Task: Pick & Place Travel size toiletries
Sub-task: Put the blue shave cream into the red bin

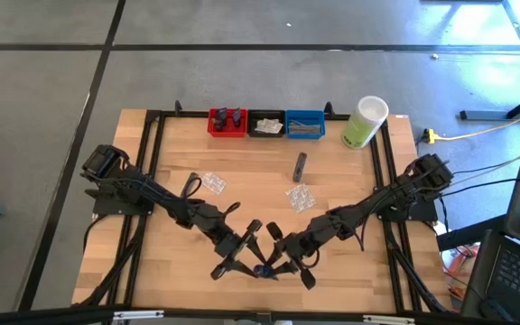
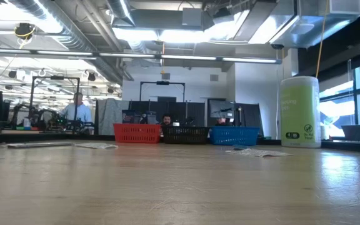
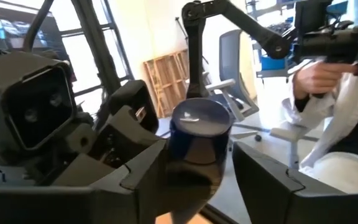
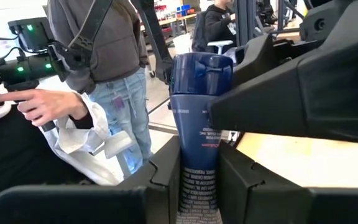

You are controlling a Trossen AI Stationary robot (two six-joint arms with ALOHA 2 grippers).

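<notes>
Wooden table [image 1: 179, 248], glossy cylindrical navy tube [image 4: 199, 143]

Robotics lab: exposed ceiling ducts [image 2: 74, 25], workstations.

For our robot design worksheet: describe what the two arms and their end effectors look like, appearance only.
Both arms are dark, nearly black, built of jointed segments on blocky bases. The left end effector and right end effector each carry two flat, angular, matte black fingers. Thin black cables loop along both arms. No readable markings show.
</notes>
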